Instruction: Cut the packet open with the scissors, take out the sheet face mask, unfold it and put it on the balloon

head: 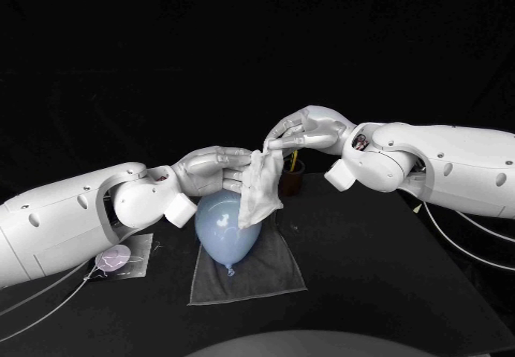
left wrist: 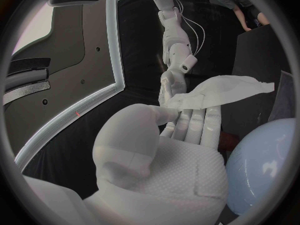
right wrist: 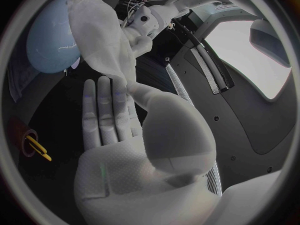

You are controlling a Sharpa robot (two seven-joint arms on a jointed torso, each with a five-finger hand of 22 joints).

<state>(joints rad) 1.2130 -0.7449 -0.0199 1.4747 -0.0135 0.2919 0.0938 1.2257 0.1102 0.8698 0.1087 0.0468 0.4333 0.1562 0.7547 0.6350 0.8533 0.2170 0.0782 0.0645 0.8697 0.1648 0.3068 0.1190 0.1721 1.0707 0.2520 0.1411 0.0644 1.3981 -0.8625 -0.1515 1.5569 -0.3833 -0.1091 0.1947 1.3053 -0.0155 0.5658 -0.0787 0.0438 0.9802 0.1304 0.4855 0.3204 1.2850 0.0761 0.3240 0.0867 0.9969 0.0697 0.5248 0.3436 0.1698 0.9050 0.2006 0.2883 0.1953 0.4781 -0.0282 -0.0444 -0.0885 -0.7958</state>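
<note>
Mask [head: 257, 190] btwn L-hand [head: 215, 169], R-hand [head: 309, 130] fingertips

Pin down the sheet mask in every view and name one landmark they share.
Head view: the sheet mask hangs between the left hand and the right hand, against the balloon.
Left wrist view: the sheet mask lies across the left hand's fingertips, near the balloon.
Right wrist view: the sheet mask is at the right hand's fingertips, overlapping the balloon.
Shared landmark: the balloon.

No lettering, label, brand, number or sign can be read anywhere in these views
</note>
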